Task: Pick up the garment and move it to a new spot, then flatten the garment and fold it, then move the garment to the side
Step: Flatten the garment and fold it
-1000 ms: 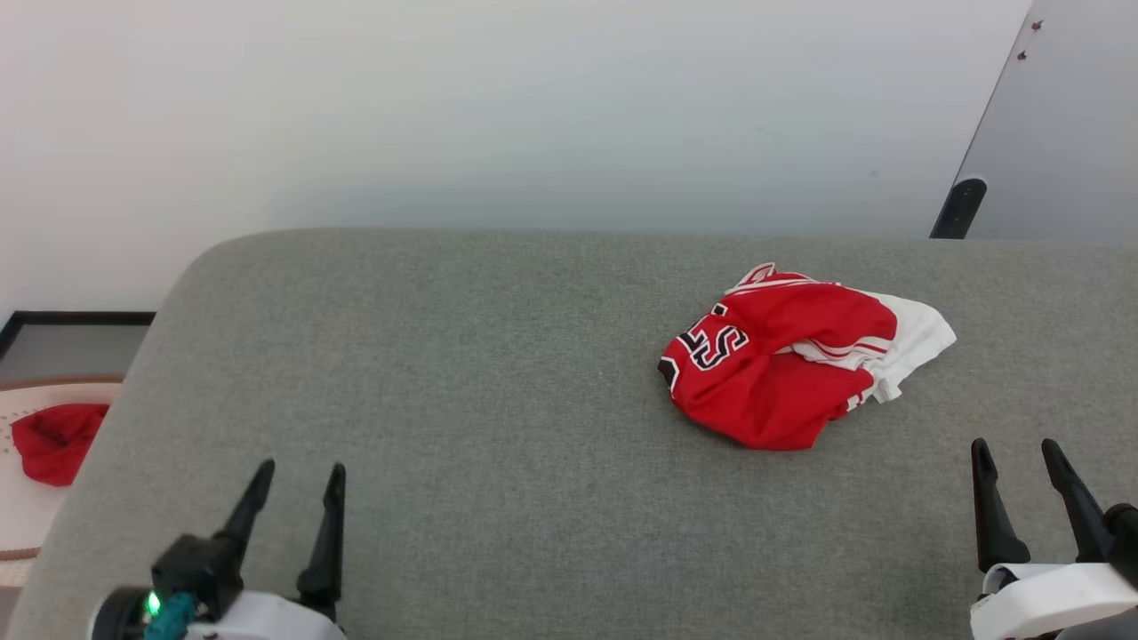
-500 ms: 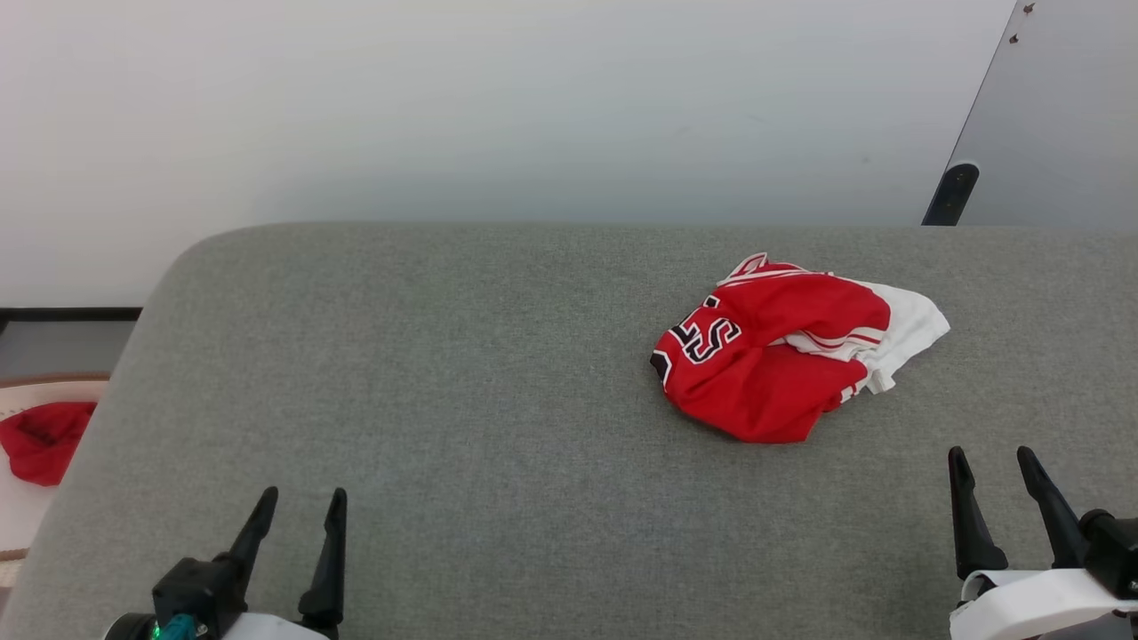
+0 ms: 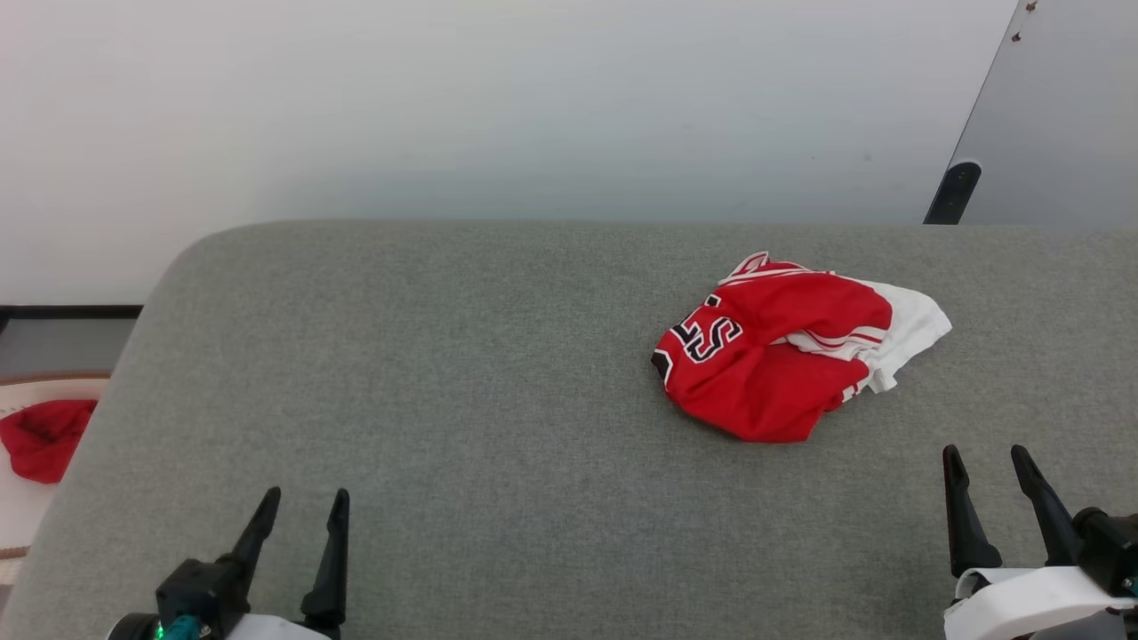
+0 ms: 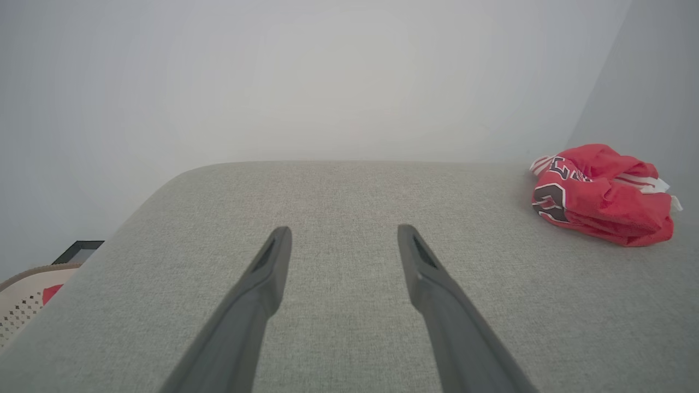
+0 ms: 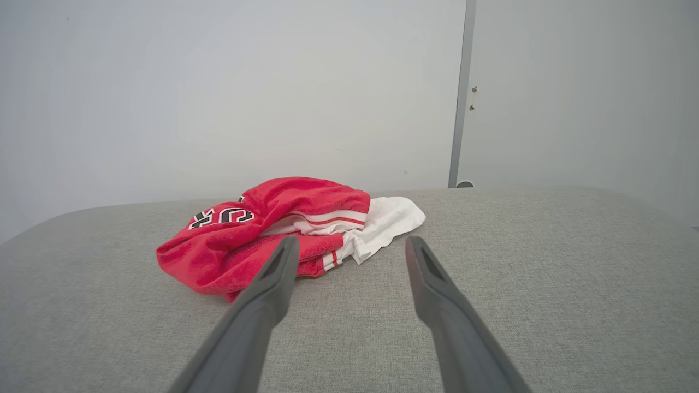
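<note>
The garment (image 3: 782, 373) lies crumpled on the grey fabric bench (image 3: 444, 400); its black lettering, seemingly "S", is mostly folded under. The left pincer (image 3: 306, 494) and right pincer (image 3: 984, 452) stand released and empty. A white wall (image 3: 533, 107) is behind.

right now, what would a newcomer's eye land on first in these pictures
The crumpled red basketball jersey lies right of centre on the grey padded surface. Next come two open grippers at the near edge: the left gripper at lower left, and the right gripper at lower right, nearer the jersey. A red cloth scrap sits off the surface's left edge.
</note>
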Controlling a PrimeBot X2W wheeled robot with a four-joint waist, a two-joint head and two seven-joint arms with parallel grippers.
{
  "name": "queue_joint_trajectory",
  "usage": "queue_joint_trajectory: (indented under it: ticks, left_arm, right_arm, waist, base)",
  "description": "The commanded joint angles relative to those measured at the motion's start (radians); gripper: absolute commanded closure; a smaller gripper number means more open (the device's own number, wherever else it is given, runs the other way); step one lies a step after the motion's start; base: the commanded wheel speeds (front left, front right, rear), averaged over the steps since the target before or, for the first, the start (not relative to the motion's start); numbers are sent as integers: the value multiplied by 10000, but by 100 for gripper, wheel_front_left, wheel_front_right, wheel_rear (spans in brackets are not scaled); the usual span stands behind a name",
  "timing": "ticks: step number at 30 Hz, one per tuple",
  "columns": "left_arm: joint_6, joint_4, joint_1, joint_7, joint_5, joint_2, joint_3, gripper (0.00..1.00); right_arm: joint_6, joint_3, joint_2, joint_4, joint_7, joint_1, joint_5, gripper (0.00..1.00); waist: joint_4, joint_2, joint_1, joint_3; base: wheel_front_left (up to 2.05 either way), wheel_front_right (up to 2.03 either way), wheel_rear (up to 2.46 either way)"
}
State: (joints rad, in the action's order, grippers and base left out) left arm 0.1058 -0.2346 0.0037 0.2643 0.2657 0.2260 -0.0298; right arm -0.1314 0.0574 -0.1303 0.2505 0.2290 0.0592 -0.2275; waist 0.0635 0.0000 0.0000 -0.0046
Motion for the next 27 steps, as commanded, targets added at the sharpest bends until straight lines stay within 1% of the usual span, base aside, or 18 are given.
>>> queue_joint_trajectory:
  ticks: [1, 6, 11, 14, 17, 19, 21, 24, 27]
  left_arm:
    - [52, 0, -27, -2, -66, -37, 53, 0]
    - [105, -22, -45, -2, -209, -75, 109, 0]
    - [170, -22, -204, -2, -328, -114, -37, 0]
    - [196, -60, -667, -2, -409, -5, -286, 0]
    - [250, -208, -1468, -7, -420, 174, -798, 0]
    - [252, -332, -2236, -80, -381, 381, -1281, 0]
    - [259, -420, -3148, -271, -138, 672, -2030, 0]
    - [255, -512, -4752, -733, 348, 1395, -3548, 0]
    - [257, -715, -6482, -1424, 1169, 2046, -5424, 0]
  right_arm:
    - [14, -2, 19, 15, 67, 84, 19, 0]
    - [14, -36, 68, 43, 86, 126, 35, 0]
    - [14, -61, 218, -14, 133, 125, 23, 0]
    - [14, -145, 322, -112, 184, 155, 85, 0]
    - [14, -256, 433, -185, 232, 164, 124, 0]
    - [14, -366, 530, -249, 263, 271, 166, 0]
    - [14, -516, 627, -313, 293, 406, 170, 0]
    - [14, -683, 716, -394, 340, 717, 159, 0]
    - [14, -911, 783, -440, 359, 993, 22, 0]
  waist:
    - [4, 0, 0, 13]
    - [-22, 0, 0, 28]
    - [-188, 0, 0, 67]
    - [-350, 0, 0, 215]
    - [-627, 0, 0, 367]
    - [-908, 0, 0, 571]
    - [-1242, 0, 0, 829]
    - [-1818, 0, 0, 1501]
    - [-2385, 0, 0, 2127]
  base:
    - [0, 0, 0]
    - [0, 0, 0]
    - [0, 0, 0]
    - [0, 0, 0]
    - [0, 0, 0]
    - [0, 0, 0]
    - [0, 0, 0]
    - [0, 0, 0]
    - [0, 0, 0]
